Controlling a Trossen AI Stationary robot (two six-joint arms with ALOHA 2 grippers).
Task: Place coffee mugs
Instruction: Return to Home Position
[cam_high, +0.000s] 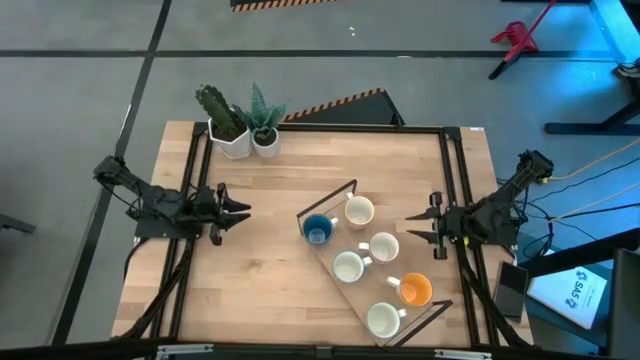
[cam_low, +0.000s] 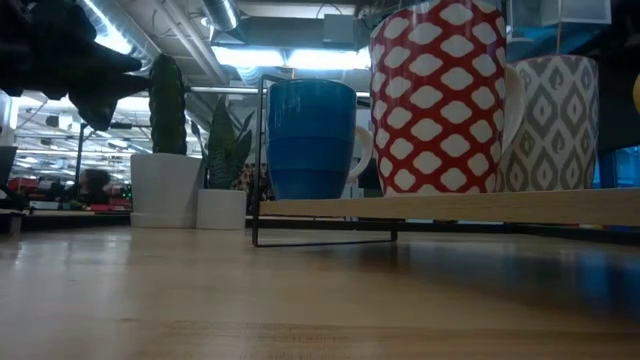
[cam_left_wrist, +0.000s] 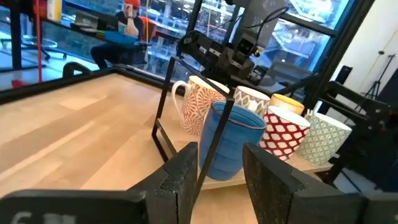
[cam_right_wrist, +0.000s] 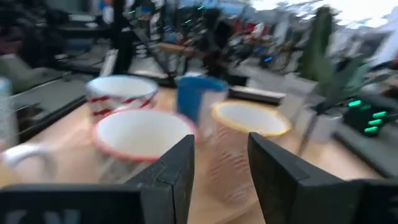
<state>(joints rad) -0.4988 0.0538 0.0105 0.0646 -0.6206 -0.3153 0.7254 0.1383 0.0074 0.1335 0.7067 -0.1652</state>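
Note:
Six mugs stand on a thin wooden board (cam_high: 328, 253) with a black wire frame, right of the table's middle. They are a blue mug (cam_high: 317, 230), an orange mug (cam_high: 415, 290) and several white-rimmed ones (cam_high: 359, 211) (cam_high: 384, 247) (cam_high: 348, 267) (cam_high: 384, 320). The low view shows the blue mug (cam_low: 310, 140) beside a red-and-white patterned mug (cam_low: 435, 100). My left gripper (cam_high: 244, 210) is open and empty, left of the board, and faces the blue mug (cam_left_wrist: 227, 140). My right gripper (cam_high: 413, 228) is open and empty at the board's right side, facing the mugs (cam_right_wrist: 140, 134).
Two white pots with green plants (cam_high: 225, 125) (cam_high: 265, 130) stand at the table's far edge, left of centre. A black rail frame (cam_high: 445, 130) runs around the tabletop. Bare wood lies between my left gripper and the board, and along the near left.

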